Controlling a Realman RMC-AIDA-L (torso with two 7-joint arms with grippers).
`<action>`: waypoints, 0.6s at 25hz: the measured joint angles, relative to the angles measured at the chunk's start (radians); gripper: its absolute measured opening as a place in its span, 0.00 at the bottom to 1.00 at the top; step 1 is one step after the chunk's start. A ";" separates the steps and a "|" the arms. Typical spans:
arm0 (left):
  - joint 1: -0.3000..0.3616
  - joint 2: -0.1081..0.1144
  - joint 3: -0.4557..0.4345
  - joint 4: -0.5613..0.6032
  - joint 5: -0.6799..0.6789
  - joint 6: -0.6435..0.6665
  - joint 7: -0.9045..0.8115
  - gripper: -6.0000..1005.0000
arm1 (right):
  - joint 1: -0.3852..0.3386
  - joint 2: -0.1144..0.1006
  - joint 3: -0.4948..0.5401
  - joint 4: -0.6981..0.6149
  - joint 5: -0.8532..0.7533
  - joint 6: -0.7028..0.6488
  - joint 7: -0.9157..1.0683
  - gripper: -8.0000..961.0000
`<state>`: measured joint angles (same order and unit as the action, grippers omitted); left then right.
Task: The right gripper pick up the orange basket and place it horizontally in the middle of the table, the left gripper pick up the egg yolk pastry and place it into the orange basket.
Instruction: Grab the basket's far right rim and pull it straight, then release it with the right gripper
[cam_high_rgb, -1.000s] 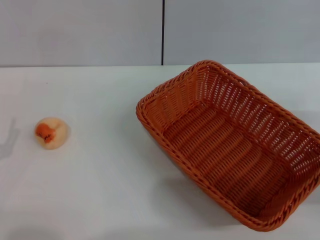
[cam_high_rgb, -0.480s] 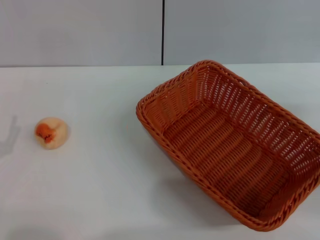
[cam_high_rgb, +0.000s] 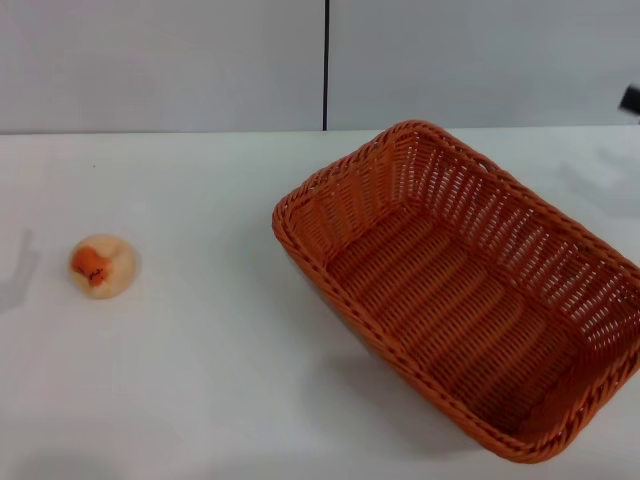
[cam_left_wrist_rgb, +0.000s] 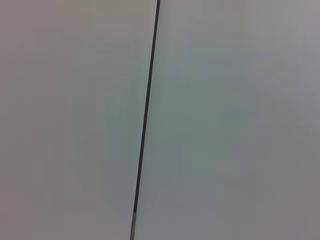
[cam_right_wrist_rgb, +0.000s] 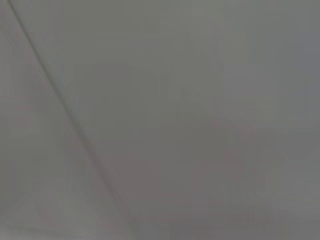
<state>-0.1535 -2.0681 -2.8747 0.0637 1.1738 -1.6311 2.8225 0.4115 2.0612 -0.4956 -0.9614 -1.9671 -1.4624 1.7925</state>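
Note:
The orange basket (cam_high_rgb: 352, 196) lies empty on the right half of the white table (cam_high_rgb: 200, 370), turned diagonally, one corner toward the back and one toward the front right. The egg yolk pastry (cam_high_rgb: 101, 266), a pale ball with an orange blotch, rests alone far left on the table. A small black piece of my right gripper (cam_high_rgb: 631, 99) pokes in at the right edge of the head view, above and behind the basket's far side. My left gripper is out of view; only a faint shadow falls at the table's left edge. Both wrist views show nothing but grey wall.
A grey wall with a dark vertical seam (cam_high_rgb: 325, 65) stands behind the table's back edge. A seam (cam_left_wrist_rgb: 145, 120) also crosses the left wrist view. Bare tabletop stretches between the pastry and the basket.
A black piece of the right gripper has come into the head view at the upper right edge, with a faint shadow on the table below it. Basket and pastry have not moved.

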 joint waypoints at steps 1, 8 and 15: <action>0.000 0.000 0.000 -0.003 -0.001 0.001 0.000 0.81 | 0.014 -0.006 -0.008 -0.045 -0.063 -0.040 0.071 0.77; 0.000 0.000 0.000 -0.010 0.002 0.003 0.000 0.81 | 0.158 -0.070 -0.011 -0.155 -0.342 -0.321 0.378 0.77; 0.006 0.000 0.000 -0.010 0.001 -0.001 0.000 0.81 | 0.239 -0.085 -0.032 -0.161 -0.518 -0.379 0.517 0.77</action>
<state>-0.1474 -2.0677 -2.8747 0.0537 1.1746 -1.6324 2.8225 0.6506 1.9761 -0.5279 -1.1226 -2.4849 -1.8415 2.3100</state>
